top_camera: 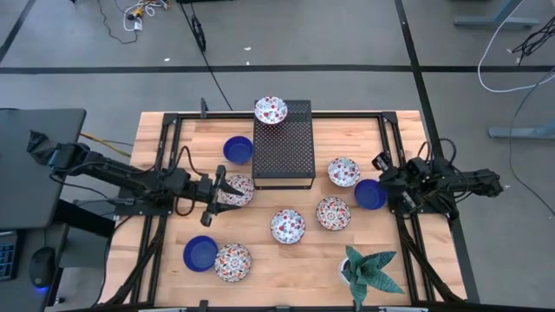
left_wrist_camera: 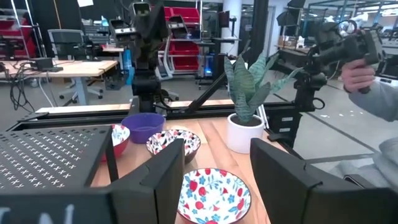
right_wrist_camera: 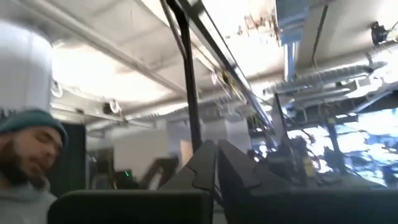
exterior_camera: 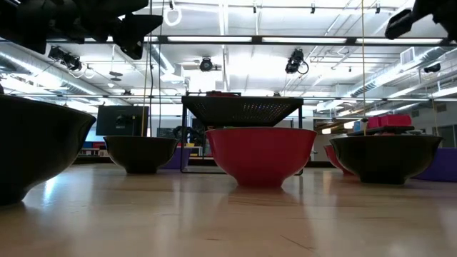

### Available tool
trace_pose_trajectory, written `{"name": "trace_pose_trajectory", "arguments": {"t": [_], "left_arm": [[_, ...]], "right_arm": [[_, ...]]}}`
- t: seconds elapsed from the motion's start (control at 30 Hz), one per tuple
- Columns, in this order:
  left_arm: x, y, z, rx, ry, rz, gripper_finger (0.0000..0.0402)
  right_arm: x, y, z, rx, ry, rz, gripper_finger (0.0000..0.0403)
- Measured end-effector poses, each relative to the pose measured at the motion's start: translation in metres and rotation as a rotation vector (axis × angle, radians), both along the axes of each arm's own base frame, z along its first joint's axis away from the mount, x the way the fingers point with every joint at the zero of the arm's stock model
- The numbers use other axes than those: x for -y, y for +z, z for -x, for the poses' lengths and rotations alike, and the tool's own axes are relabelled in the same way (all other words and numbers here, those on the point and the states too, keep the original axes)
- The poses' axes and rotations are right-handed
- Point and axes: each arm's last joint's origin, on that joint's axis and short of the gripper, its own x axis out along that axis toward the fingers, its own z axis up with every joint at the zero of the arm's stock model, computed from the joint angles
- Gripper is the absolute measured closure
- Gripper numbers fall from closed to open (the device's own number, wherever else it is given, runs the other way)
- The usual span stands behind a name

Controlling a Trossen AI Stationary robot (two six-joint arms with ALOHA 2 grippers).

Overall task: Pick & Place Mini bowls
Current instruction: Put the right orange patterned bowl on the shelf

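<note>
Bowls lie scattered across the pale wooden tabletop [top_camera: 286,260], some glossy cobalt blue, others white with red-and-blue flowers, all small, round and shallow. One patterned bowl [top_camera: 270,110] already sits on top of the black perforated metal box [top_camera: 284,156] at the back, so that raised mesh platform is probably the drop-off spot.

The left end effector [top_camera: 219,192] reaches in from the left edge with its dark fingers spread apart, holding nothing, just beside a floral bowl [top_camera: 238,190] next to the box. Through the left wrist view another floral bowl [left_wrist_camera: 214,195] shows in the gap between the open fingers, farther along the line of reach. I judge the bowls to be suited to a rim pinch: thin, smooth glazed walls suit a grasp with one finger inside and one outside.

The right end effector [top_camera: 382,162] moves at the table's right side, near a blue bowl [top_camera: 370,194]; its fingers appear closed together and empty in its wrist view. A potted plant [top_camera: 371,273] with stiff green leaves stands at the front, out of the way.
</note>
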Motion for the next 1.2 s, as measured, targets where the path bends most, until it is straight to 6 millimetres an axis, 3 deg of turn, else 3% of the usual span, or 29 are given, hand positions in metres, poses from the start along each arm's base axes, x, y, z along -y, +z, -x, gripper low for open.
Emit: {"name": "trace_pose_trajectory", "arguments": {"t": [0.37, 0.6, 0.83, 1.03, 1.2], "left_arm": [[-0.001, 0.000, 0.000, -0.001, 0.044, 0.002, 0.0213], [-0.001, 0.000, 0.000, -0.003, 0.045, 0.010, 0.0213], [-0.001, -0.001, 0.000, -0.009, 0.045, 0.009, 0.0213], [-0.001, -0.001, 0.000, -0.010, 0.045, 0.008, 0.0213], [-0.001, -0.001, 0.000, -0.016, 0.045, 0.007, 0.0213]], "right_arm": [[-0.015, -0.005, -0.044, -0.216, 0.082, 0.017, 0.0380], [-0.029, 0.012, -0.092, -0.730, 0.070, 0.196, 0.0351], [-0.045, 0.021, -0.112, -1.226, 0.108, 0.436, 0.0268], [-0.069, -0.002, -0.115, -1.359, 0.231, 0.718, 0.0206], [-0.080, -0.029, -0.114, -1.448, 0.166, 0.859, 0.0192]]}}
